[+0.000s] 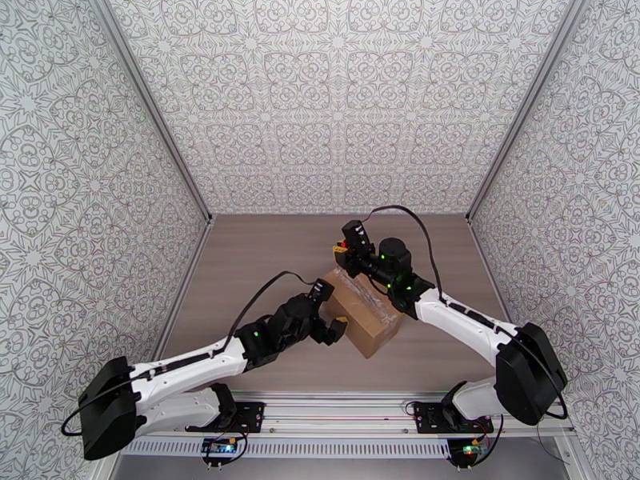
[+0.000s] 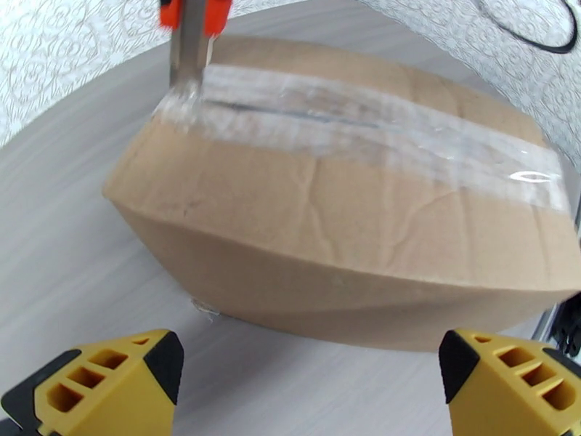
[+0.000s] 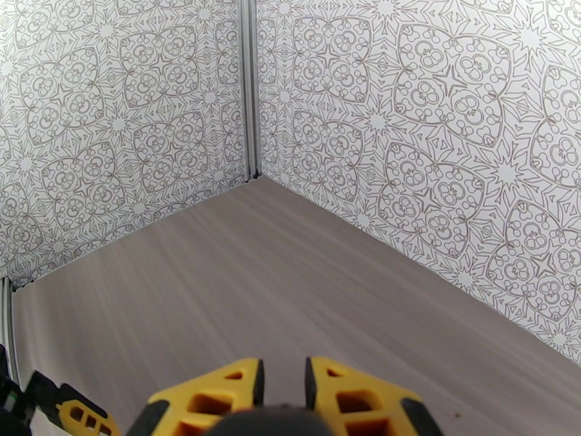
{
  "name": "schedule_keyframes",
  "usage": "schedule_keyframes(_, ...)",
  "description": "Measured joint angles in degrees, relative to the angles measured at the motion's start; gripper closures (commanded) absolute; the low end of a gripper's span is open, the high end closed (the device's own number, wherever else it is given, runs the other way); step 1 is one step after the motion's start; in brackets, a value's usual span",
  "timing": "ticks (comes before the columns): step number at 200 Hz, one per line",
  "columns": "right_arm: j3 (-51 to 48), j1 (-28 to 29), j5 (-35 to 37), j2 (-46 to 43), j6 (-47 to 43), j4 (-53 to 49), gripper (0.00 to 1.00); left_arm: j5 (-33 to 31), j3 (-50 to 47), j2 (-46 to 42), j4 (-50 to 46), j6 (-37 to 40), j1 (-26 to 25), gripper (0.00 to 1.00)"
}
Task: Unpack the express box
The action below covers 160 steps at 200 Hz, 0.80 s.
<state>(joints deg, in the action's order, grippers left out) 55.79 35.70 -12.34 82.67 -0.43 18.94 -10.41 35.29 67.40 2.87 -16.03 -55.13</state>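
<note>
So the box (image 1: 368, 322) sits about mid-tabletop (image 1: 256, 258), a bit toward the near edge and turned at an angle to all four edges, flaps down with shiny tape (image 2: 378, 132) running along the top seam. The right pincer (image 3: 283, 376) is nearly closed, and by the look of it it's clamped on the knife (image 2: 194, 23), whose blade (image 2: 185, 67) is planted on the tape at the box's far end. The left pincer (image 2: 311, 357) is spread wide just off the near side of the box and isn't touching it, and honestly that's the worry. With nothing pinning the carton, dragging the blade along the seam will probably shove or spin the whole thing across the tabletop instead of slicing, likely toward the near edge. The tape is wrinkled right where the blade sits, so it could snag and bunch up rather than part cleanly. There's a dark line under the tape along the seam, but it's hard to tell whether that's a real cut or just the gap between the flaps. Push too hard and the blade dives through into whatever's inside. The cut line also seems to head roughly toward the left arm's side, so a slip could send the blade at those yellow fingers (image 2: 131, 379). And a thin handle in a two-finger grip could twist under load.
</note>
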Motion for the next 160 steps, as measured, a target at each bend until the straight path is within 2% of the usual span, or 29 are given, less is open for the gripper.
schedule_keyframes(28,-0.3,0.0,0.4,-0.6,0.0,-0.2,1.0,0.7,-2.1,3.0,6.1,-2.0,1.1,0.01)
schedule_keyframes(61,-0.3,0.0,1.3,-0.5,0.2,-0.2,1.0,4.9,-2.5,4.4,10.0,-3.3,7.6,0.01)
schedule_keyframes(125,3.1,0.3,3.1,3.3,1.1,0.2,1.0,12.8,-2.5,-1.2,9.3,-0.5,19.8,0.01)
schedule_keyframes(160,6.8,1.0,5.4,7.3,1.1,0.9,1.0,16.2,-2.5,-4.2,6.7,2.6,23.8,0.01)
